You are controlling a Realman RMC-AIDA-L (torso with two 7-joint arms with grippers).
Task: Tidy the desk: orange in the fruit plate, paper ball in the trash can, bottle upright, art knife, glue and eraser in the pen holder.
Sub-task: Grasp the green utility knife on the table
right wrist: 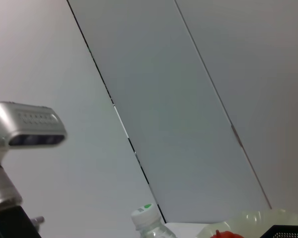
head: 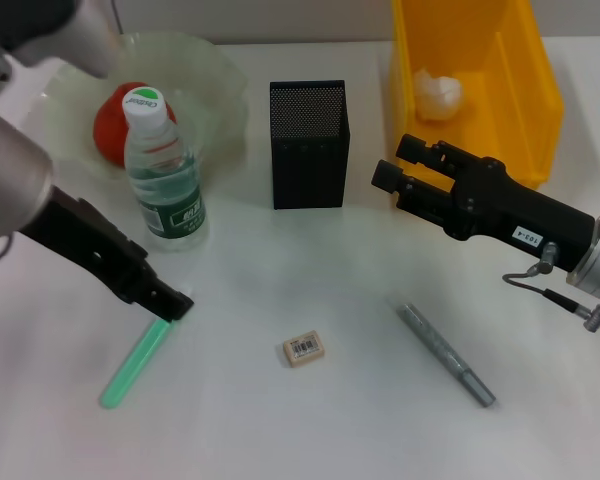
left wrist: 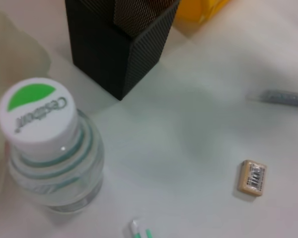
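Left end effector open above green glue stick near the upright bottle; lifting could topple it. Right end effector apart.

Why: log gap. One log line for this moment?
left gripper at glue | right gripper open | eraser, knife on table | bottle upright

You see a white tabletop bearing everything, and beyond it a pale grey panelled wall with dark seams.
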